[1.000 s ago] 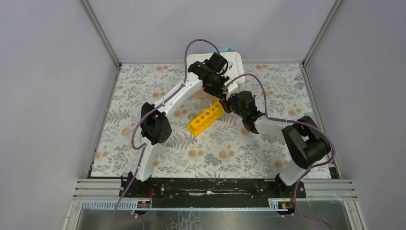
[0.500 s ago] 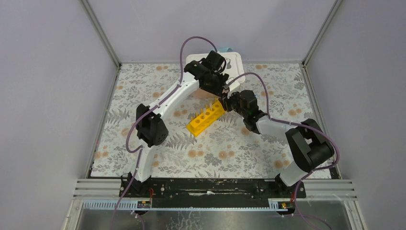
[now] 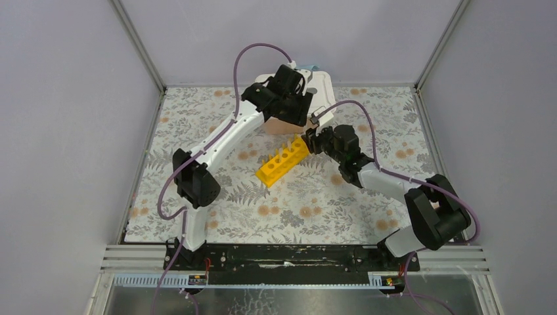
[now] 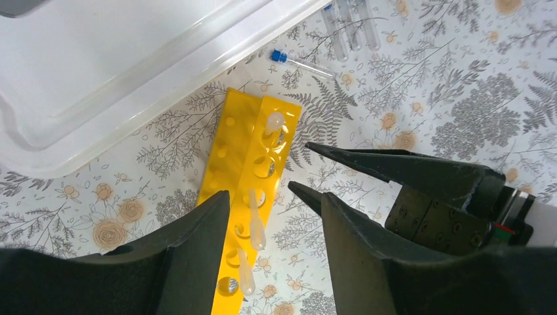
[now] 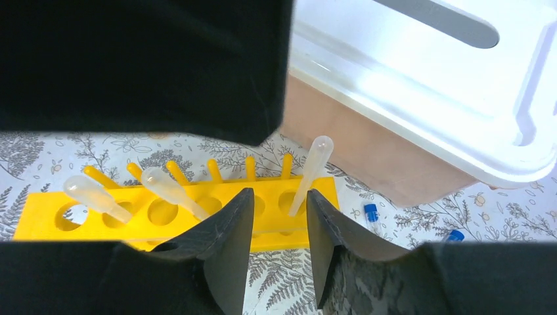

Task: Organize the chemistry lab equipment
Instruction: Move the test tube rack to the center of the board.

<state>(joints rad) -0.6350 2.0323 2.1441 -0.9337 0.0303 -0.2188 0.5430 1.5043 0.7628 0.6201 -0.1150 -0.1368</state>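
my left gripper [image 4: 257,191] gapes empty over the yellow rack [image 4: 226,164]. my right gripper [image 5: 279,193] is parted too, holding nothing, facing the rack's side. the rack lies on the mat beside the white box [image 4: 98,65], with pipettes [image 5: 314,164] in it.

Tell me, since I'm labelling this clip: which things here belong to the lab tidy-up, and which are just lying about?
Belongs to the job:
- yellow rack
- pipettes standing in it
- blue-capped tubes on the mat
- clear test tubes

Just lying about:
- white-lidded box, possibly storage
- floral mat
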